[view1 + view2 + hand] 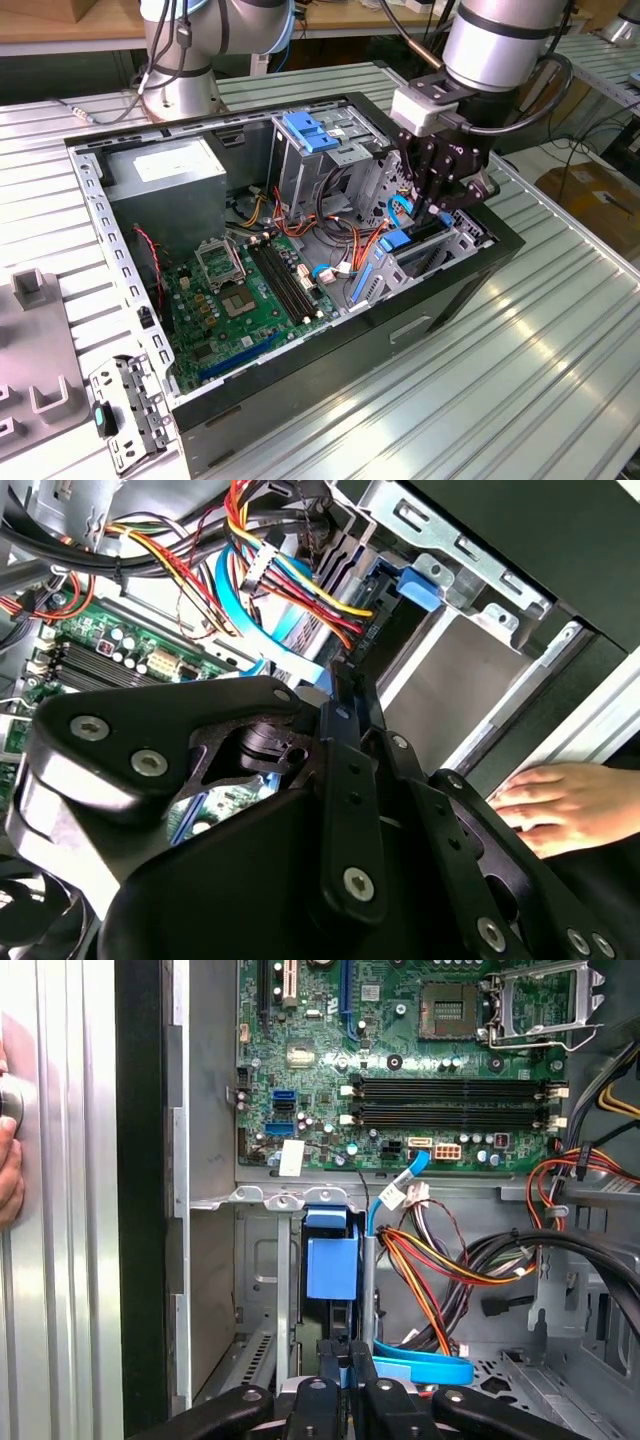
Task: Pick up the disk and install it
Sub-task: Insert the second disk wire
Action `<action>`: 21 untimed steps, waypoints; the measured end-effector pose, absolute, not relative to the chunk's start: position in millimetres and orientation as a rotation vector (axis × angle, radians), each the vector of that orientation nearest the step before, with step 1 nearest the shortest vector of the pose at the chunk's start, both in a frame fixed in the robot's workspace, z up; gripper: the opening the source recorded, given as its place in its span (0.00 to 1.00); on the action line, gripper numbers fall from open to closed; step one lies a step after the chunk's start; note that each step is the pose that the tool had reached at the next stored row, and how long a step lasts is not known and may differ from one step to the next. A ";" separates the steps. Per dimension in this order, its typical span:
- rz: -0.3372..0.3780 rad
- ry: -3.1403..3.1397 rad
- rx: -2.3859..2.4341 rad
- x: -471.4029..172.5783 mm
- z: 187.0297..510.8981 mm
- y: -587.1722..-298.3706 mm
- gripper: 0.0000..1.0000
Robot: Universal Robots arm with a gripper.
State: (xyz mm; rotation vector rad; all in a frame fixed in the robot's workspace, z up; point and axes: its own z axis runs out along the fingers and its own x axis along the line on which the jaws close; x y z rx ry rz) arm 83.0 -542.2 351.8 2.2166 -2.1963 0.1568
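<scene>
The disk (398,242) stands on edge in the drive bay at the front corner of the open computer case (330,350), on the exterior view's right. In the first wrist view I see the disk (332,1270) end-on, a dark slab with a blue plastic rail between the bay's metal walls. My gripper (432,212) hangs straight above that bay. Its fingers (362,1385) are drawn together right over the disk's upper edge, with a sliver of blue between them. The second wrist view shows my gripper (340,680) reaching into the same bay. Whether the tips touch the disk is hidden.
A blue flat cable (425,1368) and a bundle of coloured wires (430,1260) lie close beside the bay. The motherboard (245,290), grey power-supply box (165,185) and a drive cage with a blue latch (305,130) sit inside the case. A person's hand (560,805) rests outside the case.
</scene>
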 end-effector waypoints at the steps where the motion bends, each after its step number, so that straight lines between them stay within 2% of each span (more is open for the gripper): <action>1: 0.157 -2.201 2.211 83.1 351.7 -541.7 0.16; 21: 0.124 -2.237 2.174 89.3 342.2 -540.9 0.16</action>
